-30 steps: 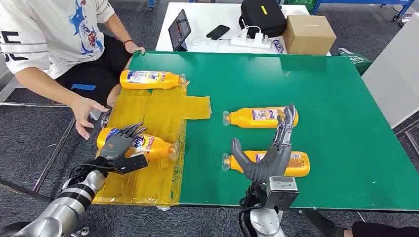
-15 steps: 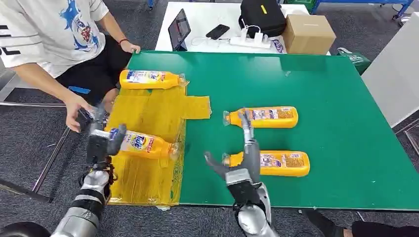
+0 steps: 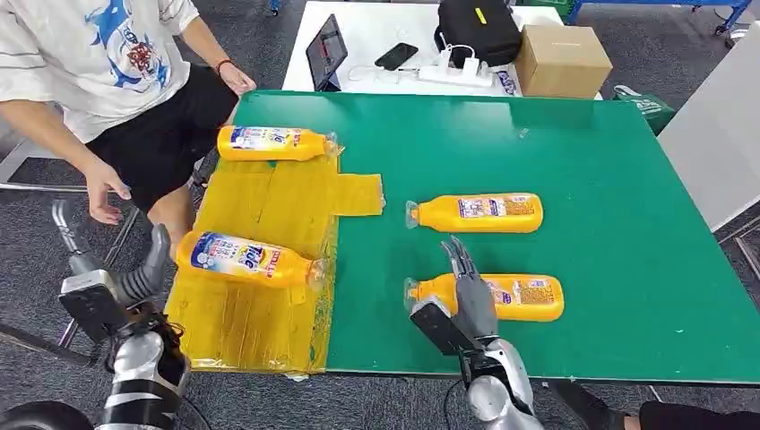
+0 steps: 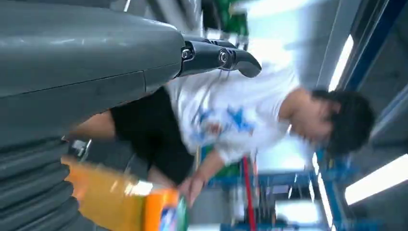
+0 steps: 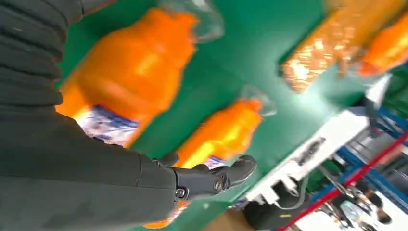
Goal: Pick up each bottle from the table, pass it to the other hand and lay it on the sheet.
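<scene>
A yellow sheet (image 3: 269,260) covers the left part of the green table (image 3: 609,179). One orange bottle (image 3: 246,260) lies on the sheet, and another (image 3: 273,143) lies at the sheet's far edge. Two more bottles lie on the green: a farther one (image 3: 475,213) and a nearer one (image 3: 511,297). My left hand (image 3: 112,282) hangs off the table's left side, fingers apart, holding nothing. My right hand (image 3: 468,303) is open with straight fingers by the nearer bottle's neck. In the right wrist view, both green-table bottles (image 5: 139,72) (image 5: 221,134) lie blurred beyond my fingers (image 5: 226,175).
A person (image 3: 107,63) sits at the far left with a hand (image 3: 106,193) hanging near the sheet's corner. Behind the green table, a white table holds a tablet (image 3: 325,54), a black bag (image 3: 475,31) and a cardboard box (image 3: 560,61).
My left hand rose from the bottle on the sheet and drew back left, off the table. My right hand sank toward the near edge. The person's hand pulled away.
</scene>
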`<action>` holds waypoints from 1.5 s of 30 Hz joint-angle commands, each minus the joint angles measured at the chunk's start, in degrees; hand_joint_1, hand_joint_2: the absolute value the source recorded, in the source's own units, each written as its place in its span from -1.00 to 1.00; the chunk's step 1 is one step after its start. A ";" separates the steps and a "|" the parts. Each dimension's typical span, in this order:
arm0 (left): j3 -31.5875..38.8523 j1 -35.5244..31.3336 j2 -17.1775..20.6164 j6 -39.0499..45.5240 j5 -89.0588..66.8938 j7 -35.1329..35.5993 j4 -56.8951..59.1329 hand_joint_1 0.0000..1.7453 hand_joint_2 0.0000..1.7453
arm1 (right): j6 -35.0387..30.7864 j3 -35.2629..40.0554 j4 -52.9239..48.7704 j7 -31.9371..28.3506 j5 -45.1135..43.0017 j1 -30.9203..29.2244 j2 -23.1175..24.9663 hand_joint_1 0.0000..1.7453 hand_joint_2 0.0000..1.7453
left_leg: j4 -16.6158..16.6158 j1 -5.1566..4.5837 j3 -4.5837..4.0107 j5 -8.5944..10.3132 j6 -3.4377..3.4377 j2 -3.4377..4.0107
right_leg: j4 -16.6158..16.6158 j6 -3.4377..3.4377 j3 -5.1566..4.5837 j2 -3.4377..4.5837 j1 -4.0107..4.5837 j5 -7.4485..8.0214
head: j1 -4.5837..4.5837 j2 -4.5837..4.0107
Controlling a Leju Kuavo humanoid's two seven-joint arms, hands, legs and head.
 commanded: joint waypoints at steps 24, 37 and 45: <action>-2.10 -1.41 -2.97 -5.57 -2.03 0.24 12.10 -1.00 1.00 | 11.03 0.53 8.41 6.90 1.99 -7.87 -10.75 -1.00 1.00 | -0.03 0.05 0.15 -0.01 -0.02 0.02 | -0.07 -0.06 0.17 -0.07 0.06 0.01 | 0.00 0.00; -2.77 -1.37 -3.09 -6.89 -2.40 0.24 14.31 -1.00 1.00 | 15.26 0.48 10.22 8.01 -0.01 -8.55 -13.11 -1.00 1.00 | -0.03 0.01 0.09 0.00 -0.01 0.00 | -0.05 -0.02 0.11 -0.06 0.03 0.01 | 0.00 0.00; -3.78 -2.41 -2.80 -7.72 -2.71 0.24 17.32 -1.00 1.00 | 24.55 3.40 10.03 9.61 -3.91 -11.08 -20.89 -1.00 1.00 | 0.00 0.09 0.30 -0.02 -0.02 -0.11 | -0.13 -0.06 0.40 -0.23 0.12 0.00 | -0.02 0.00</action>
